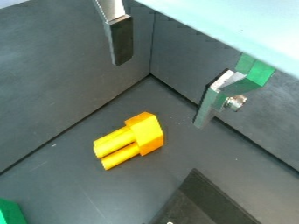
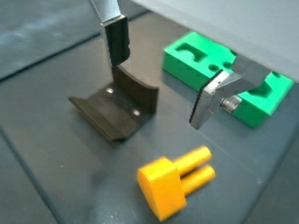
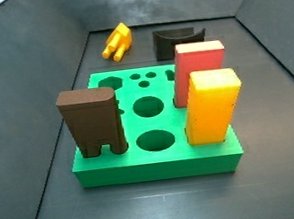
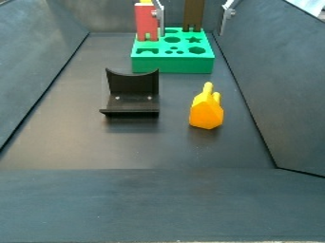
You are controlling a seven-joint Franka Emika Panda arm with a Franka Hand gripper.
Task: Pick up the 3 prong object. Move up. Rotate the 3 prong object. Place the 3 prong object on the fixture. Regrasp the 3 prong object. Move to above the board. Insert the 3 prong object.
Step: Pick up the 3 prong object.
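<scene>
One 3 prong object (image 2: 173,182) lying free, one fixture (image 2: 117,107), gripper (image 2: 158,83) jaws apart above

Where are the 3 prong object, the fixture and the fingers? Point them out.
3 prong object (image 2: 173,182): wrist view, on its block body.
Fixture (image 4: 129,93): side view, on its upright curved wall.
Fingers (image 1: 121,42): wrist view, on one dark pad.

Enclosure: dark grey, matte.
We note a dark grey floor (image 4: 76,123) bounded by sloping dark grey side walls (image 4: 273,76) and a back wall (image 3: 137,4) under even, diffuse light.
</scene>
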